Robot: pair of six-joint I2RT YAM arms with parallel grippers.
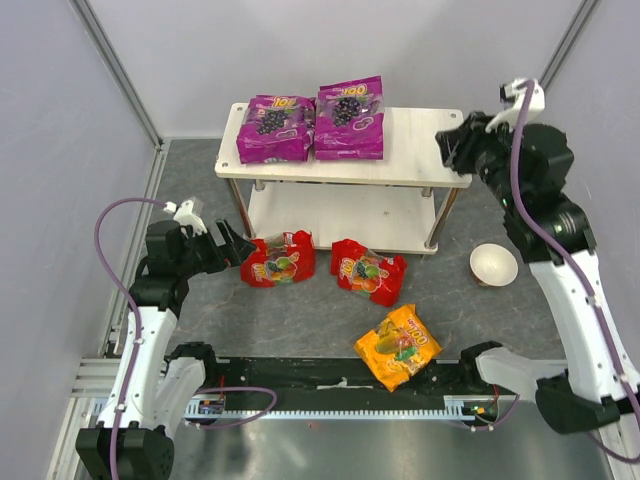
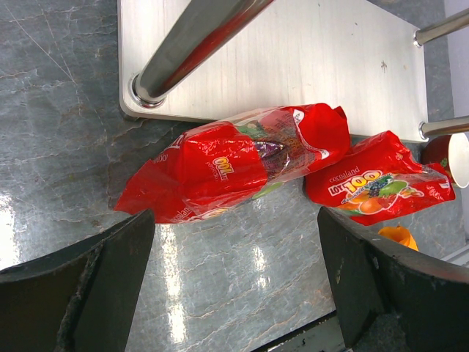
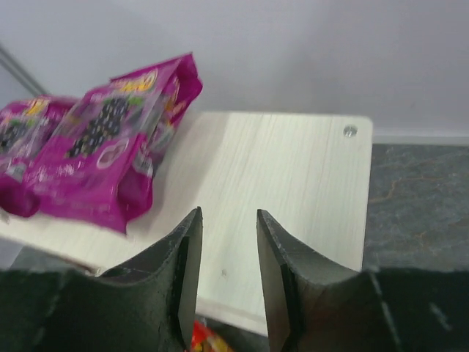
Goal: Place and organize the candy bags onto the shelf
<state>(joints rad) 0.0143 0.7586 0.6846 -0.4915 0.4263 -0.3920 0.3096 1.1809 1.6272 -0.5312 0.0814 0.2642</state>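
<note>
Two purple candy bags (image 1: 275, 128) (image 1: 350, 118) lie side by side on the top board of the shelf (image 1: 420, 150). Two red bags (image 1: 280, 260) (image 1: 368, 270) and an orange-yellow bag (image 1: 398, 346) lie on the table in front of it. My left gripper (image 1: 235, 243) is open and empty, just left of the left red bag (image 2: 234, 165); the second red bag (image 2: 377, 187) lies beyond. My right gripper (image 1: 450, 150) hovers over the shelf top's right end (image 3: 293, 176), jaws slightly apart and empty, right of a purple bag (image 3: 110, 154).
A small white bowl (image 1: 493, 264) sits on the table right of the shelf. A shelf post (image 2: 190, 44) and the lower board (image 2: 293, 66) stand close behind the left red bag. A black rail (image 1: 330, 385) runs along the near edge.
</note>
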